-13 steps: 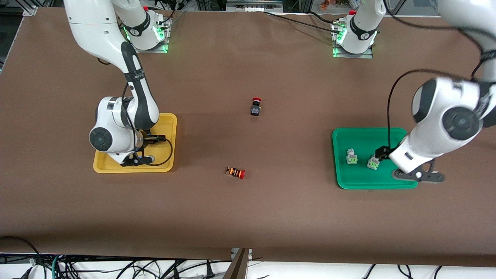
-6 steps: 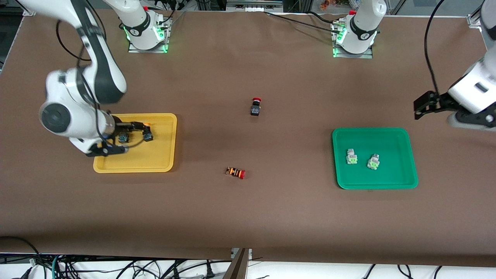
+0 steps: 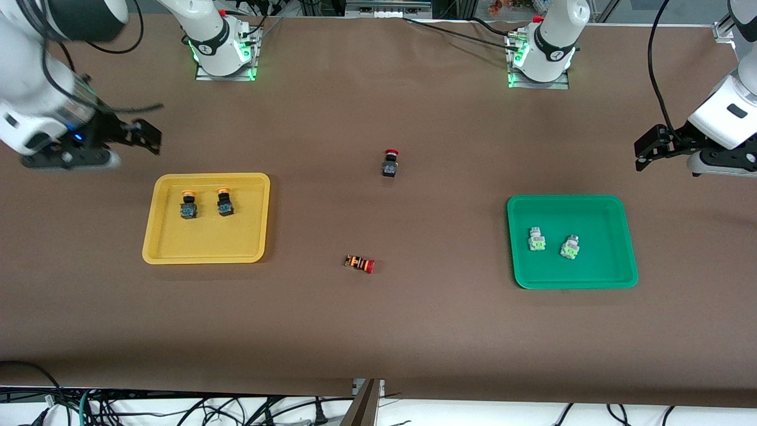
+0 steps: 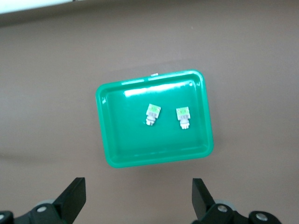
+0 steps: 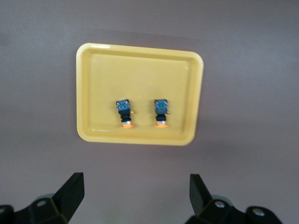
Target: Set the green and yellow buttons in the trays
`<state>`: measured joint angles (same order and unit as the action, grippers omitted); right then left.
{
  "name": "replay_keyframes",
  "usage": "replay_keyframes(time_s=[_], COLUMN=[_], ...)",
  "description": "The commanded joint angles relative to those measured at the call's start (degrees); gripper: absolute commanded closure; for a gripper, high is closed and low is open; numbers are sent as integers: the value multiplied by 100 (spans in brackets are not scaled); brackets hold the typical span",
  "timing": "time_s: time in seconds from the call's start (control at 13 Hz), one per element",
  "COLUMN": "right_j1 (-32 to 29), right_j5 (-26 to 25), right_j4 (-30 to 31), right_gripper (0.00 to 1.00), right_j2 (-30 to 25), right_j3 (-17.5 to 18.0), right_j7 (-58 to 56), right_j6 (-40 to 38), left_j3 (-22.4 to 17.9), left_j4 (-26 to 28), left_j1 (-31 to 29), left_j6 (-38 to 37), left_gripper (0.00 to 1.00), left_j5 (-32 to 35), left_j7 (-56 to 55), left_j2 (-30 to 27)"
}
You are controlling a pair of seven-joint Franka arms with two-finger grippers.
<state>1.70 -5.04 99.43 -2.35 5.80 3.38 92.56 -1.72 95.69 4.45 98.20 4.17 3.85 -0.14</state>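
Note:
Two black-bodied buttons with yellow-orange caps (image 3: 188, 206) (image 3: 224, 204) lie side by side in the yellow tray (image 3: 204, 248). They also show in the right wrist view (image 5: 124, 112) (image 5: 161, 111) in the yellow tray (image 5: 140, 63). Two silver-white buttons with green faces (image 3: 536, 239) (image 3: 570, 247) lie in the green tray (image 3: 597, 272); the left wrist view shows them (image 4: 152, 113) (image 4: 183, 116) in the green tray (image 4: 154, 156). My right gripper (image 3: 145, 135) is open and empty, raised over bare table beside the yellow tray. My left gripper (image 3: 646, 155) is open and empty, raised over bare table beside the green tray.
A black-bodied switch with a red cap (image 3: 390, 163) stands mid-table. An orange-striped switch with a red cap (image 3: 359, 263) lies nearer the front camera. The two arm bases (image 3: 222, 44) (image 3: 541, 50) stand along the back edge of the brown table.
Both grippers have left their trays and risen, the right one toward the right arm's end of the table, the left one toward the left arm's end. The buttons lie free in the trays.

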Motion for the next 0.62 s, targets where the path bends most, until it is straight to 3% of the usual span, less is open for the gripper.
replay_keyframes(time_s=[0.0, 0.15, 0.54], right_j1=[-82, -82, -29], right_j5=[-102, 73, 197], right_j4=[-695, -819, -1066], right_gripper=[0, 0, 0], right_j2=[60, 77, 227], right_j3=[70, -244, -211], right_j7=[23, 49, 58], right_j6=[-956, -1318, -1381], left_j3=[-56, -56, -56], left_j4=[-279, -217, -253], left_j1=[100, 108, 82], left_j6=[-354, -407, -433], left_gripper=[0, 0, 0], left_j5=[-118, -118, -294], left_j7=[72, 89, 63], left_j2=[85, 94, 102])
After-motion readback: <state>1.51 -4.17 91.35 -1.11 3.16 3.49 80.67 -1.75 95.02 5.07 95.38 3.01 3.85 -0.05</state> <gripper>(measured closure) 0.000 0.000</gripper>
